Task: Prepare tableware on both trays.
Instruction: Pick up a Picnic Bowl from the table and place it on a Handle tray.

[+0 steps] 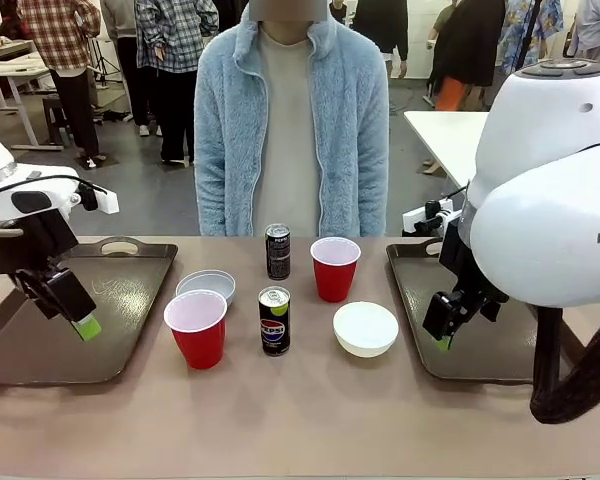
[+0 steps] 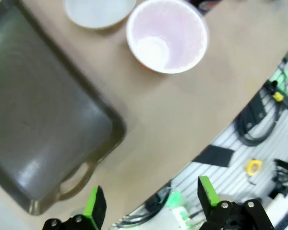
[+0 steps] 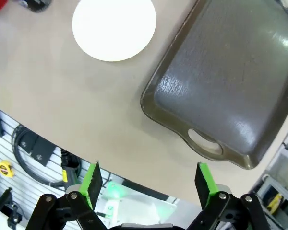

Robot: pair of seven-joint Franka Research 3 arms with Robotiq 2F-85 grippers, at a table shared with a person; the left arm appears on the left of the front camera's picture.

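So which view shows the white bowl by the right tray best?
The front view: the white bowl shows whole, clear of the right tray. The right wrist view sees it from above, cropped on top.

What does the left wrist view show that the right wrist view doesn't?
Left wrist view: a red plastic cup with a white inside, seen nearly whole from above, beside the left dark brown rectangular plastic tray, past the open left hand. Right wrist view: a small round white bowl, seen nearly whole, beside the right tray, past the open right hand. Both: tan tabletop, plus cables and a yellow tape measure below the table edge.
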